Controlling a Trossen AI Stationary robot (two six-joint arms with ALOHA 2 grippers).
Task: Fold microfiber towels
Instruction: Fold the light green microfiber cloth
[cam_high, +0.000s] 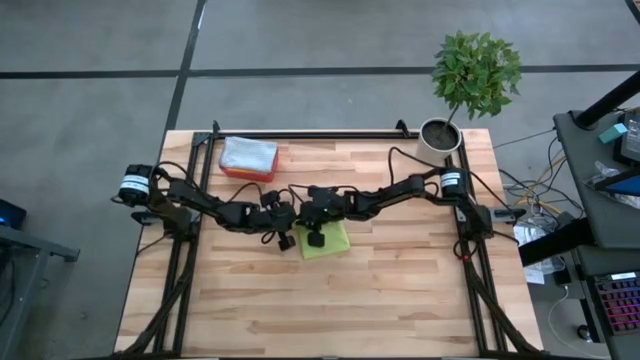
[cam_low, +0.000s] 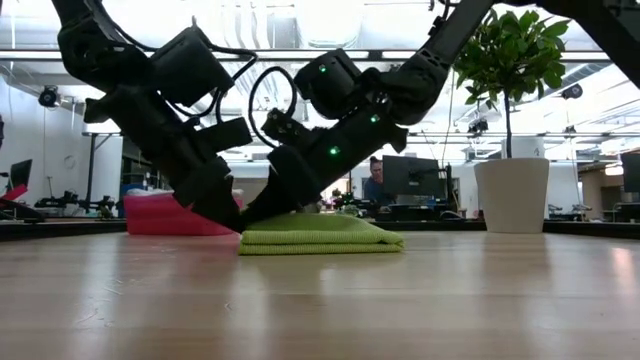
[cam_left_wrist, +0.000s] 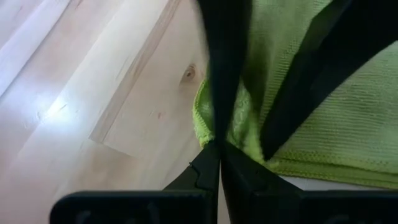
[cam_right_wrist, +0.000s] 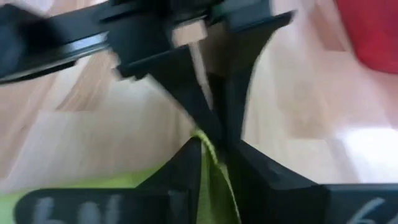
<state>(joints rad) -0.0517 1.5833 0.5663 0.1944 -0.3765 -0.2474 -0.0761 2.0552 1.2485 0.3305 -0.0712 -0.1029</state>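
The lime green towel (cam_high: 325, 240) lies folded flat on the counter (cam_high: 400, 290), directly under both grippers, which meet at its edge, probably to pin the fold. The left gripper (cam_left_wrist: 219, 146) is closed, fingertips at the towel's edge. The right gripper (cam_right_wrist: 208, 149) pinches a green fold between nearly closed fingers.

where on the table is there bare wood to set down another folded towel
The whole near half of the table, below the lime green towel, is bare. So is the strip between the pink-red bin and the potted plant. The middle is crowded: both arms meet at the towel.
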